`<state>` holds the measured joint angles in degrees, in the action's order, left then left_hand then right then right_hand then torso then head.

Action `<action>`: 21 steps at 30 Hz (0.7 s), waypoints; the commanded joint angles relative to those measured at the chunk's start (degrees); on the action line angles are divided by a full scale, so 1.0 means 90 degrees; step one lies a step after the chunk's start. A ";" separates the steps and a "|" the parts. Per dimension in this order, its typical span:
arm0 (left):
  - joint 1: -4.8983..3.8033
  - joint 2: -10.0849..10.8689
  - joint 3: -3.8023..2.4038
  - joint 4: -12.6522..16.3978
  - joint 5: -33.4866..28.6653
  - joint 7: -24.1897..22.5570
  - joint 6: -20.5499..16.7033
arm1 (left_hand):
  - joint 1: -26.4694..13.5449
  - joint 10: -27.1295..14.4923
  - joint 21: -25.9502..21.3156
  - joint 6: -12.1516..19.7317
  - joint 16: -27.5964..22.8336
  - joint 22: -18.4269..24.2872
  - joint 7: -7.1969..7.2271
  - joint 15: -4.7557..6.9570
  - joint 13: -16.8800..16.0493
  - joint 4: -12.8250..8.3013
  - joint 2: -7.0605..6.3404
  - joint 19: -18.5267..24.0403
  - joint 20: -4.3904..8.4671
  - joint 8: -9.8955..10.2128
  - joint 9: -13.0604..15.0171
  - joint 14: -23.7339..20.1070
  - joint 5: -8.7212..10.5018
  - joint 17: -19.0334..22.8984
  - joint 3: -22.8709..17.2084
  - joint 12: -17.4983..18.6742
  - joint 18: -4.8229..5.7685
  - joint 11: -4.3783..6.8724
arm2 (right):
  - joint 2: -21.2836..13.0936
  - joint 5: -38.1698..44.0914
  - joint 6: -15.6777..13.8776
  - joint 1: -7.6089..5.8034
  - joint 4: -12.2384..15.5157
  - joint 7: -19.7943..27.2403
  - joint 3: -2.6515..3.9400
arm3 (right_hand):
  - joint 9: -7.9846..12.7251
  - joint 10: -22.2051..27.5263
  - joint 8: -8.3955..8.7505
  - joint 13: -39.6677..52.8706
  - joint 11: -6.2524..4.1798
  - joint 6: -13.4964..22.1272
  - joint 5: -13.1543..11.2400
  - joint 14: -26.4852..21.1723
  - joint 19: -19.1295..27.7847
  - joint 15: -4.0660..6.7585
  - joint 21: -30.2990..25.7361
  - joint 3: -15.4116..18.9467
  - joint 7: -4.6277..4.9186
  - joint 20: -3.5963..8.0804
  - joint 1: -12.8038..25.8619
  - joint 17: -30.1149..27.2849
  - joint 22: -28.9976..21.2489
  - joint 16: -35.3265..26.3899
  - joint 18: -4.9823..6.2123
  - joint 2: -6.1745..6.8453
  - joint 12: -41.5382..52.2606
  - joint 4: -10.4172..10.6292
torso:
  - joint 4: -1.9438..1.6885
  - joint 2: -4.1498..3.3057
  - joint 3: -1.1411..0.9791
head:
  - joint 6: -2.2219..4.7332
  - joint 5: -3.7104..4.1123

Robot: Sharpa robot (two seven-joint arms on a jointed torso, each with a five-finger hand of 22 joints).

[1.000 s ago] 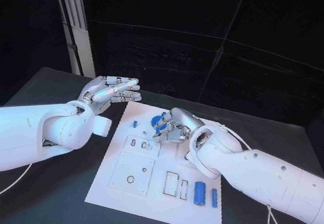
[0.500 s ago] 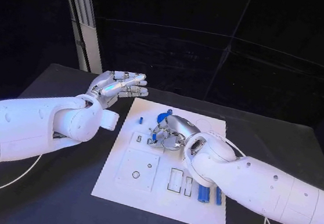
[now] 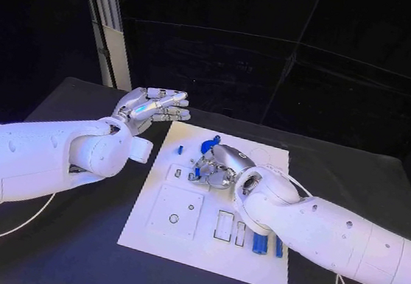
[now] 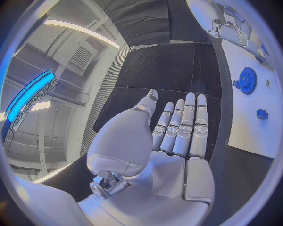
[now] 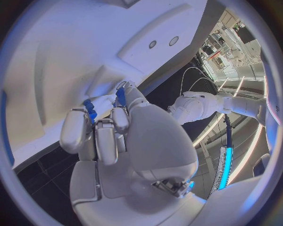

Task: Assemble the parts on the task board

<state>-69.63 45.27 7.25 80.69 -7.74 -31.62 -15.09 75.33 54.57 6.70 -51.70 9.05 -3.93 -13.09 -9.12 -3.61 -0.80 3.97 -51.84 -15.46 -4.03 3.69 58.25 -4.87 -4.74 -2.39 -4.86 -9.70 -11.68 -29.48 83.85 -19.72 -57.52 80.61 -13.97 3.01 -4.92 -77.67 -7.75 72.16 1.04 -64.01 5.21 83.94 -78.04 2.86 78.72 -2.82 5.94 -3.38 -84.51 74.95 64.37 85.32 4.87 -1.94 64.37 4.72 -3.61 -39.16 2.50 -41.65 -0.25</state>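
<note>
The white task board (image 3: 199, 242) lies mid-table. My right hand (image 3: 218, 165) is low over its far half, with curled fingers pinching a small blue part (image 5: 90, 110) above the board (image 5: 65, 61). Just beyond that hand a blue gear (image 3: 209, 143) sits on the board. A small blue piece (image 3: 179, 150) stands to the gear's left. Two blue cylinders (image 3: 258, 242) lie near the board's right edge. My left hand (image 3: 152, 107) hovers off the board's far left corner, flat and holding nothing. The left wrist view shows the left hand (image 4: 177, 134), the gear (image 4: 245, 80) and the small piece (image 4: 262, 113).
The board carries several rectangular slots (image 3: 222, 224) and a square plate with holes (image 3: 176, 208). Black table (image 3: 59, 236) surrounds the board. A pale upright post (image 3: 107, 28) stands behind the table's far left corner.
The head camera has shifted. My right hand has drawn a little toward me, baring the gear beyond it. The left hand keeps its pose.
</note>
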 commanded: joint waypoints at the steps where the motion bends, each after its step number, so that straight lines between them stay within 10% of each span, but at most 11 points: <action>1: -0.0013 0.0000 -0.0005 0.0031 -0.0011 0.0005 0.0095 | 0.0044 0.0011 -0.0040 0.0007 -0.0027 0.0003 -0.0134 0.0004 0.0002 -0.0036 0.0013 -0.0055 0.0009 0.0009 0.0000 -0.0013 -0.0016 0.0010 -0.0003 0.0001 -0.0082 0.0018 | 0.0018 0.0088 0.0036 -0.0005 -0.0034 -0.0014 0.0002 | -0.0005 0.0005 -0.0041 -0.0405 -0.0037 -0.0078 0.0026 0.0477 0.0001 0.0040 -0.0030 -0.0046 -0.0053 0.0036 -0.0006 0.0808 -0.0011 -0.0026 0.0018 -0.0047 -0.0060 0.0003 | 0.0001 -0.0010 -0.0002 | -0.0009 0.0036; 21: -0.0013 0.0015 -0.0004 0.0044 -0.0011 0.0010 0.0094 | 0.0034 0.0014 -0.0044 0.0007 -0.0032 0.0003 -0.0132 0.0003 0.0002 -0.0040 0.0012 -0.0057 0.0008 0.0010 0.0000 -0.0018 -0.0015 0.0012 -0.0007 0.0001 -0.0082 0.0019 | 0.0071 0.0298 0.0024 0.0085 -0.0166 0.0066 0.0001 | 0.0018 0.0032 0.0006 -0.0448 -0.0017 -0.0013 0.0004 0.0476 0.0020 0.0027 -0.0052 -0.0063 -0.0023 0.0030 0.0034 0.0803 -0.0050 -0.0032 0.0025 -0.0004 -0.0120 -0.0010 | 0.0006 -0.0026 -0.0021 | -0.0074 0.0021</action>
<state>-69.63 45.39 7.26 80.98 -7.79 -31.51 -14.98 75.33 54.57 6.49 -51.70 9.05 -3.93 -13.08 -9.12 -3.61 -0.80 3.97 -51.84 -15.46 -4.03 3.69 58.25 -4.87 -4.68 -2.39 -4.86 -9.70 -11.68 -28.84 85.74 -19.88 -56.88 79.19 -13.77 3.12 -4.70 -77.57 -7.76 72.16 1.14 -63.84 4.99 83.94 -78.04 2.85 78.50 -2.97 5.77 -3.38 -84.51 74.93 63.96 85.32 4.87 -1.91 63.46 4.55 -3.62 -39.35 2.35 -42.26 -0.08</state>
